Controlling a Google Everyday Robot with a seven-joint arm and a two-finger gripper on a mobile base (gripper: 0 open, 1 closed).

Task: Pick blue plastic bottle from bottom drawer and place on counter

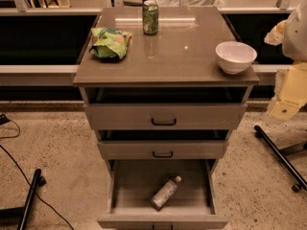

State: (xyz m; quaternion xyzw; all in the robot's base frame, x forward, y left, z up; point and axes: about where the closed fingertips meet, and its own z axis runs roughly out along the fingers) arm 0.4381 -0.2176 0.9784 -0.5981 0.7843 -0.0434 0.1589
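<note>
Green soda can (150,17) upright at rear centre; crumpled green bag (110,43) at left. White bowl (235,56) at right edge. Black stand leg (29,195) on speckled floor (62,143).
</note>
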